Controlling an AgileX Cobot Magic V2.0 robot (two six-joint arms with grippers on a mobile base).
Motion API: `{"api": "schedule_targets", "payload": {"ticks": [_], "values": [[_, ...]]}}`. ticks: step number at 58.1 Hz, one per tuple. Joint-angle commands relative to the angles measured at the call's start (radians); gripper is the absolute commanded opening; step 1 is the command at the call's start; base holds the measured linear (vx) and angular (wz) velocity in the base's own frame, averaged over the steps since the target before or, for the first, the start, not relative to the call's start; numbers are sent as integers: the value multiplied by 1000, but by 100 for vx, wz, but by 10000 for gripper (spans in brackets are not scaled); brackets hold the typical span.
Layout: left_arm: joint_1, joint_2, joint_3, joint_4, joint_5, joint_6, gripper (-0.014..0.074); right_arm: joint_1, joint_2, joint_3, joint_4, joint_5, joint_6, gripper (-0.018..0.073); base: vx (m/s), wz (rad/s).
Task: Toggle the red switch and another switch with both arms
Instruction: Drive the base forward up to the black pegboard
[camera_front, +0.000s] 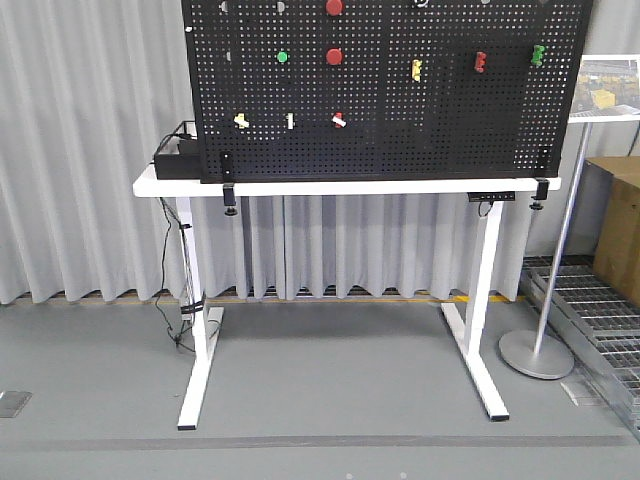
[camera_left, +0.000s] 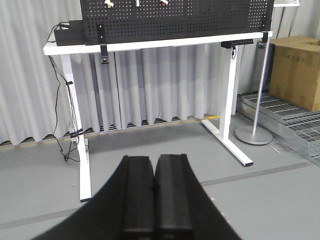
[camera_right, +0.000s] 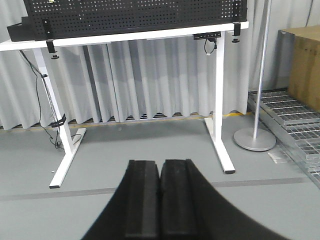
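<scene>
On the black pegboard (camera_front: 400, 140) standing on the white table (camera_front: 350, 186), the bottom row holds, from the left, the pale yellow-white switch (camera_front: 241, 121), a slim white toggle (camera_front: 290, 120) and the red switch (camera_front: 339, 121) with its white tip. Farther right a sign (camera_front: 610, 85) stands on a pole (camera_front: 565, 230), its print too small to read. The left gripper (camera_left: 155, 192) and the right gripper (camera_right: 160, 197) hang well apart from the board, each with jaws pressed together and holding nothing.
</scene>
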Motion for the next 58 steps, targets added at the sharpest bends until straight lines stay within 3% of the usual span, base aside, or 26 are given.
{"api": "schedule_targets", "payload": {"ticks": [1, 58], "values": [[3, -19, 20, -3, -87, -10, 3, -6, -10, 5, -11, -75, 1, -6, 0, 0], [3, -19, 20, -3, -87, -10, 3, -6, -10, 5, -11, -75, 1, -6, 2, 1]]}}
